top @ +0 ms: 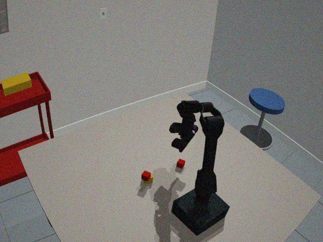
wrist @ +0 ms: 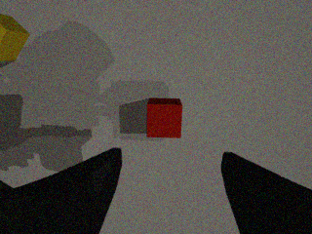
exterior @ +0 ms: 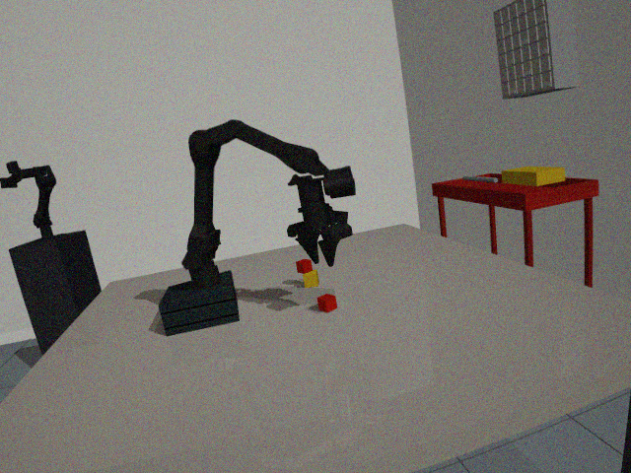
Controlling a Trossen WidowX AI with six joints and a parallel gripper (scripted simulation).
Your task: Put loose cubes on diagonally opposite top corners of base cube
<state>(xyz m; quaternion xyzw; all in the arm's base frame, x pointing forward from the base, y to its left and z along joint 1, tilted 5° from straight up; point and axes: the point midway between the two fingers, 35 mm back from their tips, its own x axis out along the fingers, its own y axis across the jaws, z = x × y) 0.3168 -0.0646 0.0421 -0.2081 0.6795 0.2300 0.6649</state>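
Observation:
The yellow base cube (top: 150, 180) (exterior: 311, 279) (wrist: 11, 43) stands on the table. One red cube (top: 146, 175) (exterior: 304, 265) rests on it, offset over one corner and looking level; it is not visible in the wrist view. The other red cube (top: 180, 163) (exterior: 326, 303) (wrist: 164, 119) lies flat on the table, apart from the base cube. My gripper (exterior: 323, 263) (wrist: 172, 159) is open and empty, pointing down high above the table. In the wrist view the lone red cube is ahead of the gap between the fingertips, with its sides roughly square to the fingers.
The arm's dark base (top: 201, 208) (exterior: 199, 305) stands on the table (top: 104, 208) (exterior: 356, 386). Off the table are a red cart (top: 25, 100) (exterior: 529, 197) with a yellow box (top: 16, 83) (exterior: 533, 175) and a blue stool (top: 267, 100). The arm's shadow falls near the cubes.

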